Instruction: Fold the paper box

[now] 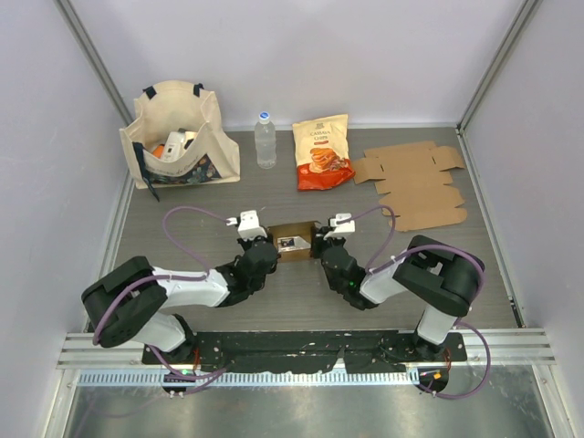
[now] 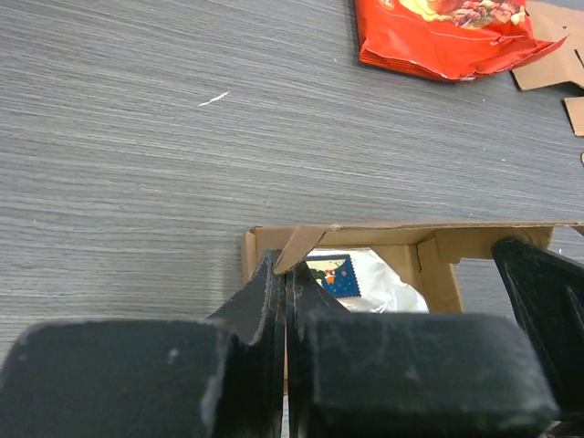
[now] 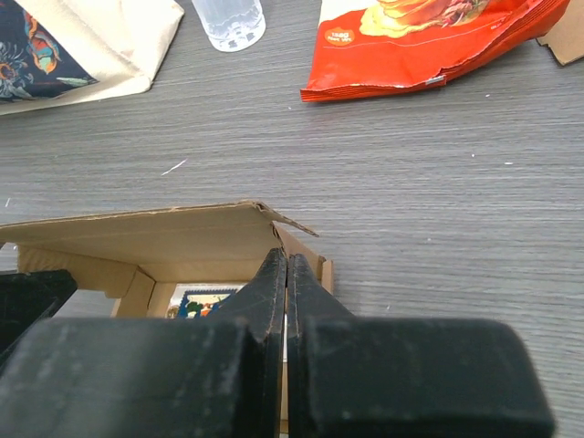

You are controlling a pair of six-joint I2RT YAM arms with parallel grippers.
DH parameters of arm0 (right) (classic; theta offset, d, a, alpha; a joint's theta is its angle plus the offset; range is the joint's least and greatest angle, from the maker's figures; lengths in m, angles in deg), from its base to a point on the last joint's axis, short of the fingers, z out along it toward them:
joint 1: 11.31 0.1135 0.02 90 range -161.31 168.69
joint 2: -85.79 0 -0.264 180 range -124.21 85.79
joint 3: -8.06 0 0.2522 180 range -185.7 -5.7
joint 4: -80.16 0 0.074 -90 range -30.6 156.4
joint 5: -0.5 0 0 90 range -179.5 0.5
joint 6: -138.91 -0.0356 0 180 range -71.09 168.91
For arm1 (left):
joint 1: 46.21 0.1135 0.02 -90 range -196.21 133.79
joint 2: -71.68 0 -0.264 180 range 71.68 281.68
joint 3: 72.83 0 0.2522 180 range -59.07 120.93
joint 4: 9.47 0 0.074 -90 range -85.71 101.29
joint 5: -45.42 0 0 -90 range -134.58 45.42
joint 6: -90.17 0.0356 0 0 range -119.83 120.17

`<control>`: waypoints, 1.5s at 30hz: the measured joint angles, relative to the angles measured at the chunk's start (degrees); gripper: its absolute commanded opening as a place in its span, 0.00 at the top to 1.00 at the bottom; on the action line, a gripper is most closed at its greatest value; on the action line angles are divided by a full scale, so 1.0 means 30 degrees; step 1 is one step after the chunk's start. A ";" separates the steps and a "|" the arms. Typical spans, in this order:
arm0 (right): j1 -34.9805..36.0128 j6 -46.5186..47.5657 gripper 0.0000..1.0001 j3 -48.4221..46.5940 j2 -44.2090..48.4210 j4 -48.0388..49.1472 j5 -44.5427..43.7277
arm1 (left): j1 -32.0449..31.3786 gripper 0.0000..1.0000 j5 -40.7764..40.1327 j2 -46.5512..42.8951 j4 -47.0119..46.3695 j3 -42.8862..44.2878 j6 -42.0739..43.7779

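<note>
On my tabletop (image 1: 292,201) a tote bag (image 1: 178,137) is standing, a water bottle (image 1: 265,140) and snack bag (image 1: 323,152) sitting to its right.

It was a robot lab cell: plain white walls (image 1: 319,55) and aluminium posts (image 1: 493,64) boxed in a grey counter (image 1: 274,196), with two cabled arms (image 1: 182,287) bolted to a black plate (image 1: 310,345) at its near edge.

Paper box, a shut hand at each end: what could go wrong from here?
1. A small flap is bent over beside the left hand's tips; pushing there may crease it rather than tuck it.
2. The printed item inside the paper box could block flaps folding inward.
3. If the right hand pushes alone, the box may skid.
</note>
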 measured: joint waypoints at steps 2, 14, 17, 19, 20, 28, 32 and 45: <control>0.0146 0.0160 1.00 0.0372 -0.0007 0.0692 0.0066 | -0.0168 1.00 -0.0138 0.0015 -0.0969 -0.0525 0.0175; 0.1574 0.1071 0.99 0.1749 -0.1093 0.4328 -0.1173 | -0.1727 1.00 -0.2280 0.0809 -0.4175 -0.2011 0.1049; 0.1843 0.1217 0.93 0.2011 -0.1260 0.4721 -0.1399 | -0.2127 1.00 -0.2703 0.0896 -0.4619 -0.2317 0.1056; 0.2142 0.1304 0.80 0.2317 -0.1297 0.4940 -0.1530 | -0.2484 1.00 -0.3009 0.0954 -0.4838 -0.2572 0.1056; 0.2273 0.1297 0.75 0.2441 -0.1297 0.4947 -0.1588 | -0.2616 1.00 -0.3140 0.0991 -0.4881 -0.2652 0.1056; 0.3767 -0.0721 0.46 0.3453 0.3191 -0.1450 -0.2608 | -0.3300 1.00 -0.4517 0.1712 -0.4969 -0.2900 0.1282; 0.3745 -0.3614 0.36 0.2834 0.9661 -0.9777 -0.1974 | -0.3504 1.00 -0.5253 0.1872 -0.4925 -0.2900 0.1537; -0.1180 -1.6502 0.30 0.1501 1.7522 -1.9963 0.9661 | -0.3905 1.00 -0.6149 0.1763 -0.3891 -0.2776 0.1749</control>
